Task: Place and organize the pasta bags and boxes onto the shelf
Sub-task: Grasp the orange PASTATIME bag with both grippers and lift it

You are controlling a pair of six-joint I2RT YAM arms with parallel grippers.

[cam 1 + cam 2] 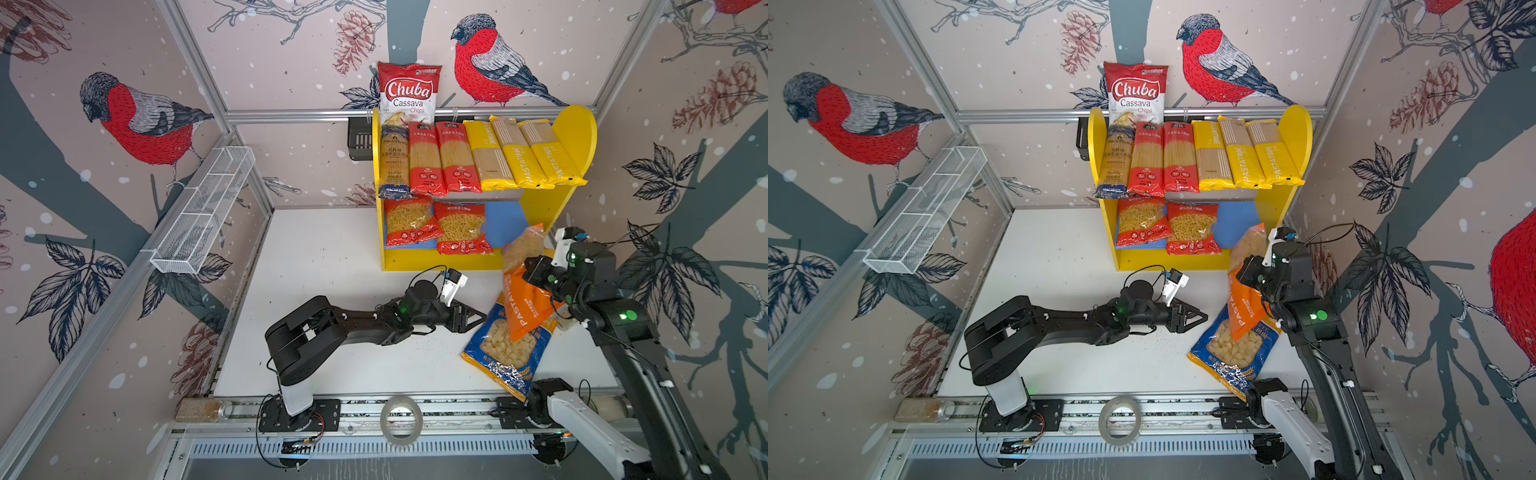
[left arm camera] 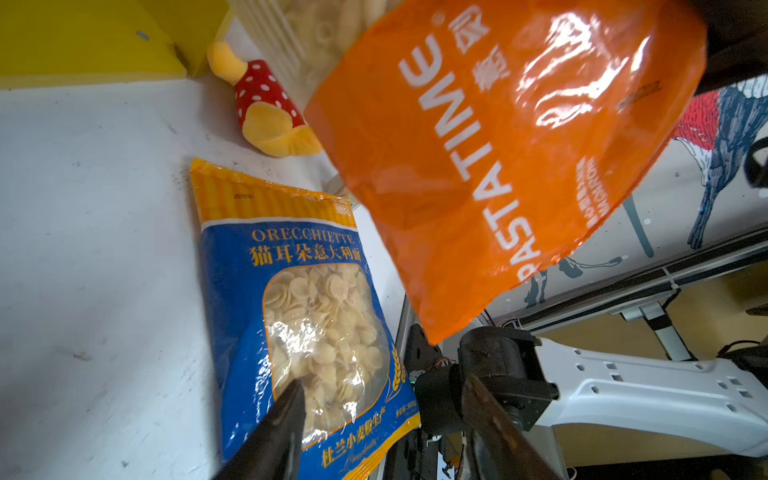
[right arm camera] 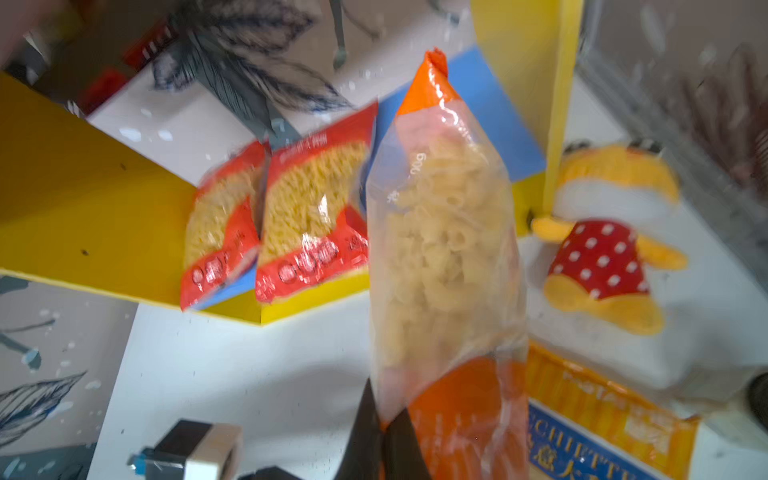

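- Right gripper clamped on orange bag; bag held tilted above tabletop, near shelf.
- Left gripper jaws apart, empty, beside blue-yellow bag lying on tabletop.

Both top views bright, even diffuse light, sharp; only faint soft shadows on the worktop under the left arm. Fisheye bends the frame rails at the edges. Left wrist view sharp mid-frame, hot glare on the orange bag, left pincer tips soft. Right wrist view smeared all over: red bags, plush toy fuzzy.
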